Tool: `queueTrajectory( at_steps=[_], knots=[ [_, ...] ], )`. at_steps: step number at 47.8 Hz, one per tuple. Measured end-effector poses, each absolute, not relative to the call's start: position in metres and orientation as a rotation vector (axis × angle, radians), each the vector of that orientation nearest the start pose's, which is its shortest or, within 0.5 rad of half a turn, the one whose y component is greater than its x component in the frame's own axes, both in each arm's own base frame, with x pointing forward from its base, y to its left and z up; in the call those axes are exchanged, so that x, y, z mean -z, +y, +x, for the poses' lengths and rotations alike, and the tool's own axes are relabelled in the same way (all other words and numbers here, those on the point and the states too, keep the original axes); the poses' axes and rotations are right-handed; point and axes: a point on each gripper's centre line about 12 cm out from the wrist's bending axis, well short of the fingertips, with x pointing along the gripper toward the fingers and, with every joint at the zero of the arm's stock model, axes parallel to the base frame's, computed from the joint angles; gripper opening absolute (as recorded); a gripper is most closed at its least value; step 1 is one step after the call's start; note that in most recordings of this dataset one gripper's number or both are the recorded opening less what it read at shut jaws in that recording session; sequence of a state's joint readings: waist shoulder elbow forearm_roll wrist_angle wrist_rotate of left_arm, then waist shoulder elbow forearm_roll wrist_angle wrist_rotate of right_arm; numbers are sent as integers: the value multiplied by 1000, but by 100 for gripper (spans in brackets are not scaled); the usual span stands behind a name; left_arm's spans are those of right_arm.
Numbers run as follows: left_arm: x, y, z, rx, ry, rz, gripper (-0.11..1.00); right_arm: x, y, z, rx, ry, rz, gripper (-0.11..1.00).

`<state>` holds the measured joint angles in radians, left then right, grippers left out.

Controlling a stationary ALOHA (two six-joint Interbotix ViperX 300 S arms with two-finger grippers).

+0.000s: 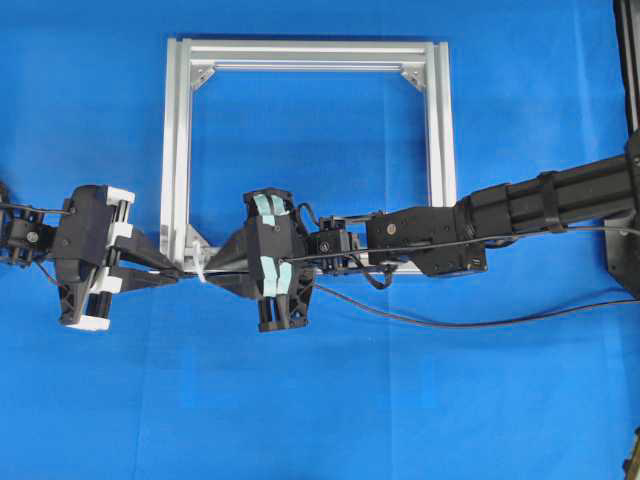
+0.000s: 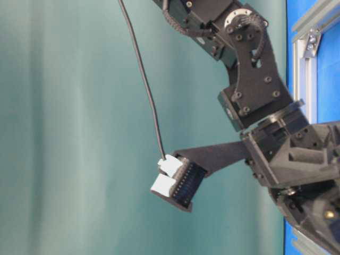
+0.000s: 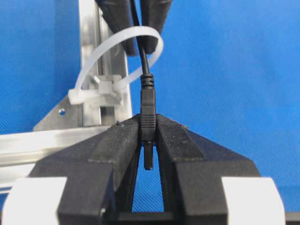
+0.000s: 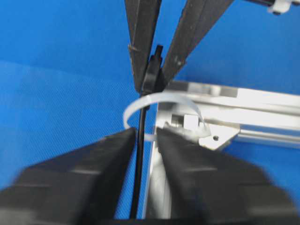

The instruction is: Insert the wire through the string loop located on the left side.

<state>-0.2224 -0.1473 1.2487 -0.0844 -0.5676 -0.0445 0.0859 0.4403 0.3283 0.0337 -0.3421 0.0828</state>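
Two grippers meet at the near-left corner of the aluminium frame [image 1: 176,150], one on each side of the string loop [image 3: 123,49]. That loop is a white zip tie fixed to the corner bracket [image 3: 55,117], standing up off the frame.

Wire [image 4: 139,164] status: the plug tip [image 3: 148,115] is already through the loop and out the left side. Left gripper [image 3: 148,136] has its jaws clamped narrow on the plug body; tip pokes out between them in the left wrist view. Cable runs back from the plug through the tie ring to the right gripper [image 4: 143,136].

Right gripper jaws stand a little apart with the cable running between them. Gap visible on both sides of the cable in the right wrist view, so it reads as loosened, not gripping. Rest of the wire trails right across the blue worktop [image 1: 330,400] in the overhead.

Progress, my read: threading is essentially done, handover to the left side made. Left to do: probably right arm backs clear, left pulls more slack through so the plug can't slip back out of the loop.
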Motion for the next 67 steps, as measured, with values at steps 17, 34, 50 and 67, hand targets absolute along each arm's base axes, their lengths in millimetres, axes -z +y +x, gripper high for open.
queueTrajectory(
  at_steps=[17,34,50,67],
  knots=[
    [-106,-50,247,142,537,-42,7,-113,44,501,-51,456,94,95],
    [-121,-48,229,150,583,-46,8,-112,43,501,-49,459,96,96],
    [-149,-43,189,165,637,-81,8,-112,43,501,-49,461,96,96],
    [-176,-39,159,160,592,-197,7,-112,43,501,-49,459,96,96]
  ],
)
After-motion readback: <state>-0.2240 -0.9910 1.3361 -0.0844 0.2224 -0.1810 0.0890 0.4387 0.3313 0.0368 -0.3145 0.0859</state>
